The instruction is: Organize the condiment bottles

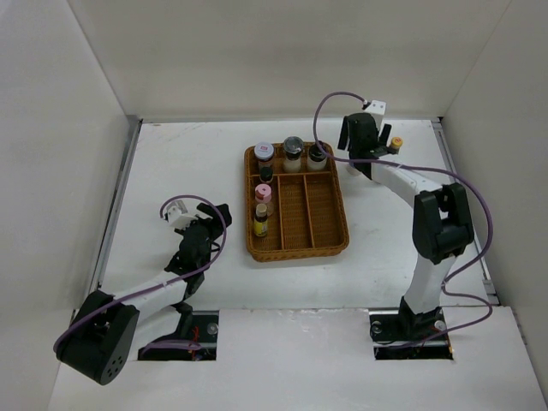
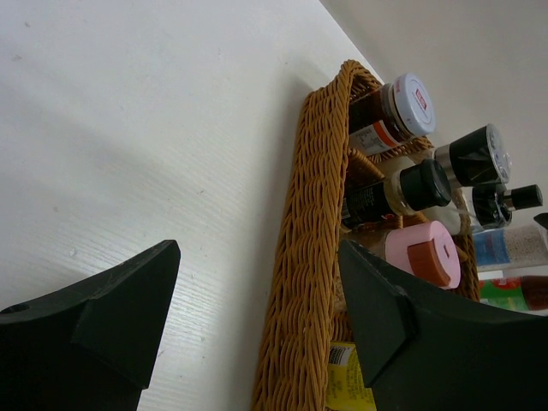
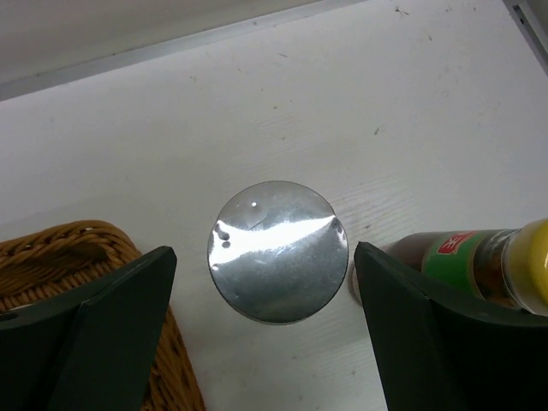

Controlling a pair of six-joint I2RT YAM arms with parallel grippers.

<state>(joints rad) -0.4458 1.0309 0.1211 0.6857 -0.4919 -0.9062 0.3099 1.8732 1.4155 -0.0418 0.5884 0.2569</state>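
I am holding my right pincer (image 3: 264, 255) spread over the shaker (image 3: 278, 250), its round metal lid shining, on the white matte table (image 3: 342, 103) beside the woven wicker tray (image 3: 68, 248); my left pincer (image 2: 257, 248) is gaping too.

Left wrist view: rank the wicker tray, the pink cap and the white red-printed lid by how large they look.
1. wicker tray
2. pink cap
3. white red-printed lid
The pink cap is nearer the camera, so its true lead over the lid is unsure.
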